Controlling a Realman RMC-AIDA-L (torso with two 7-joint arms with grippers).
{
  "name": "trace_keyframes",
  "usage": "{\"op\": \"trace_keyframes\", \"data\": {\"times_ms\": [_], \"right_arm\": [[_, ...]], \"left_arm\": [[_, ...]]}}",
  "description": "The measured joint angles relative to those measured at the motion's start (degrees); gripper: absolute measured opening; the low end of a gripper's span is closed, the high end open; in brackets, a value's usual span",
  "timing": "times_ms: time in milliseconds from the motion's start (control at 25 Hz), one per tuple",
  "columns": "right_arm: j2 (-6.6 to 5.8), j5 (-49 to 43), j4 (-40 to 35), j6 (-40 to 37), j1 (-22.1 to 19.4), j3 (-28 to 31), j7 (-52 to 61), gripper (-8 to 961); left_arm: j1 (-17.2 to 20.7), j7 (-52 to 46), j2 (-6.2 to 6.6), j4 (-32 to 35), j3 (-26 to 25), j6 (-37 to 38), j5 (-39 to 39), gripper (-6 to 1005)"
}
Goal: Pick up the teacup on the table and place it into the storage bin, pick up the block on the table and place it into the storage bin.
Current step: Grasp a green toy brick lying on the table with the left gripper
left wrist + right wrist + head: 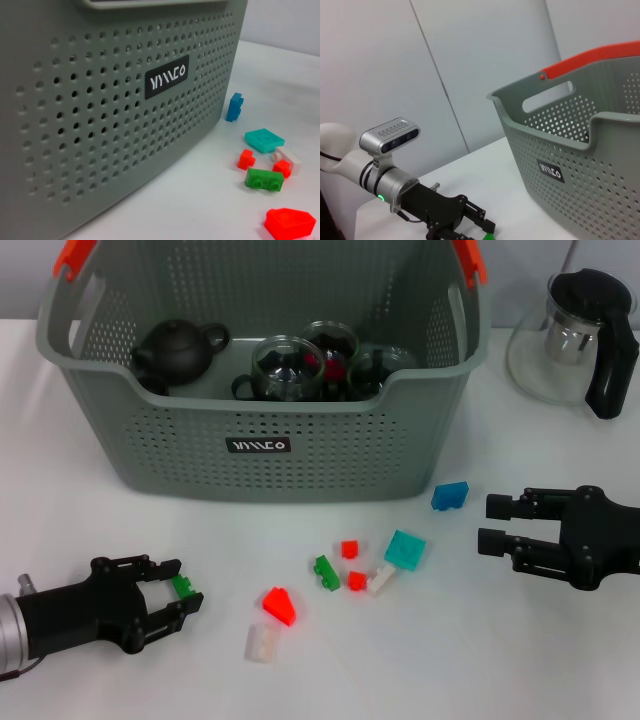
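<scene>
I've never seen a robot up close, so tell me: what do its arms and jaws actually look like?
Both grippers are matte black, each ending in two blocky, bolted-together jaws. The left gripper sits on a silver metal wrist cylinder; seen from the other arm's camera, that wrist carries a silver-grey camera module with dark lenses, a small green light and a thin black cable, on a white arm segment. The right gripper is black throughout.

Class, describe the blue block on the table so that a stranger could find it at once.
Start at the grey storage bin and go to its front corner on the robot's right. The blue block sits on the white table just past that corner, apart from the cluster of other blocks. It is the only dark blue piece; the nearby flat teal block is lighter.
</scene>
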Motion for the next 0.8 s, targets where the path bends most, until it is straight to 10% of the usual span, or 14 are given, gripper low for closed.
{"op": "trace_keyframes", "data": {"times_ms": [800], "right_arm": [[-0.09, -0.05, 0.0, -0.01, 0.25, 0.13, 0.03, 535]], "left_arm": [[-0.2, 0.0, -0.11, -0.62, 1.42, -2.56, -0.02, 515]]}}
